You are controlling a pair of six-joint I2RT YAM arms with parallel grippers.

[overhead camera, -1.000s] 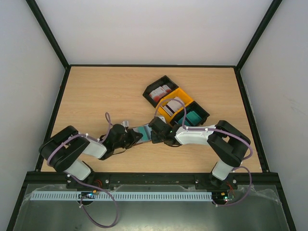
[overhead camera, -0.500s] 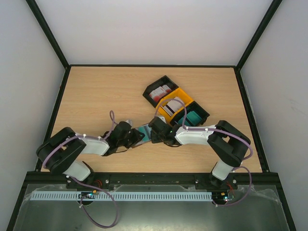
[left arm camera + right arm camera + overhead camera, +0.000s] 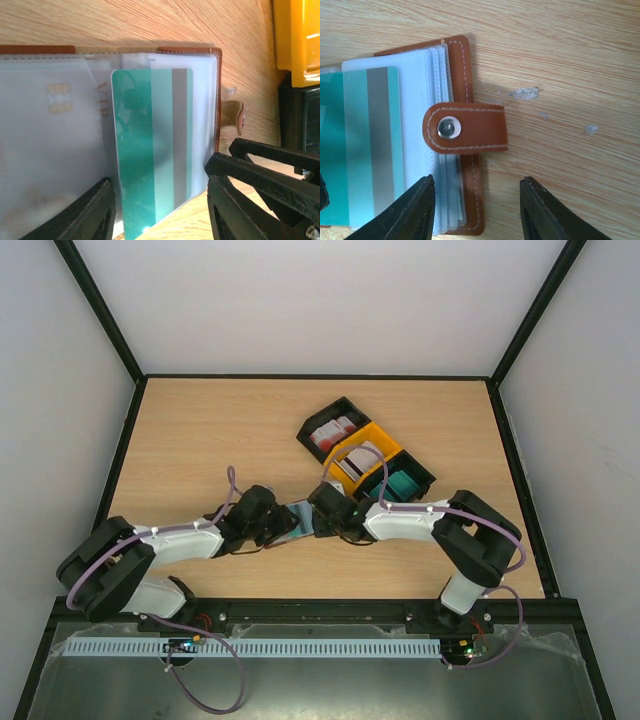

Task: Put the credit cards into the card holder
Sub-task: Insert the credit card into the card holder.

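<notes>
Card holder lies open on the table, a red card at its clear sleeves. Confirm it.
Not red: the left wrist view shows the card at the card holder's clear sleeves is teal with a grey stripe. It does lie open on the table.

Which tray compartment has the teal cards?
The black compartment at the right end; the yellow middle one holds dark-striped cards, the other black one red-and-white.
</notes>
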